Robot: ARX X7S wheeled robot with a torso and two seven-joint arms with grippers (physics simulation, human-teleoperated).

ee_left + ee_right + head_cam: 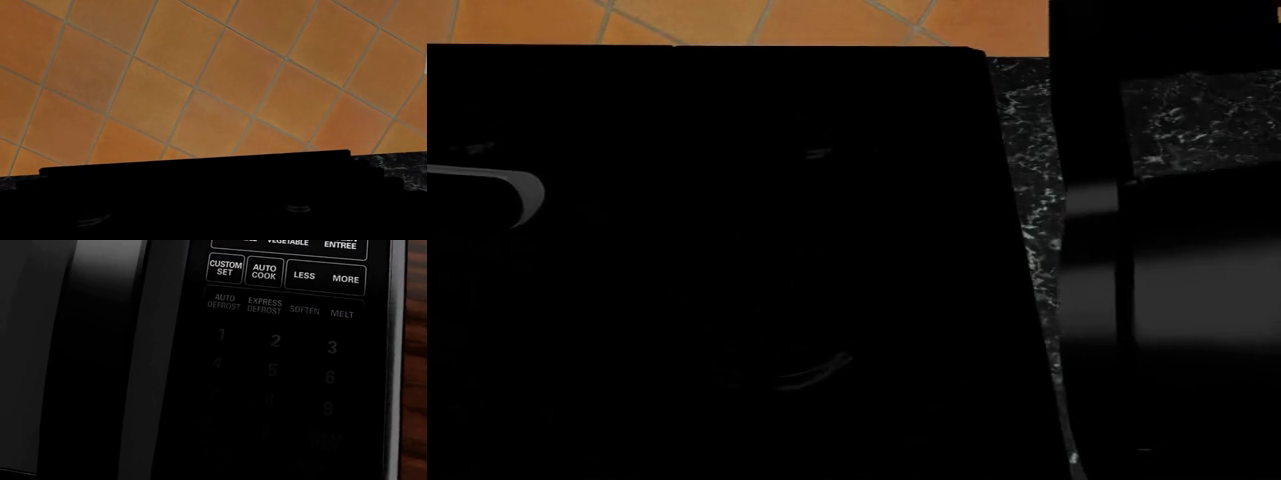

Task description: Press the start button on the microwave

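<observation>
The microwave's black control panel (287, 340) fills the right wrist view from very close. Lit labels read CUSTOM SET (225, 268), AUTO COOK (264, 272), LESS and MORE. Below are dim defrost, soften and melt labels and number keys (275, 341). The panel's lower part is in deep shadow. A faint mark (325, 440) shows there, but I cannot read it, so I cannot pick out the start button. The microwave door (67, 355) lies beside the panel. A glossy black body (1188, 300) at the head view's right may be the microwave. Neither gripper shows in any view.
A black cooktop (721, 250) fills most of the head view, with dark speckled counter (1028, 150) beside it. The left wrist view shows the cooktop's edge (200, 170) and an orange tiled wall (213, 75). A white curved piece (523, 192) shows at the far left.
</observation>
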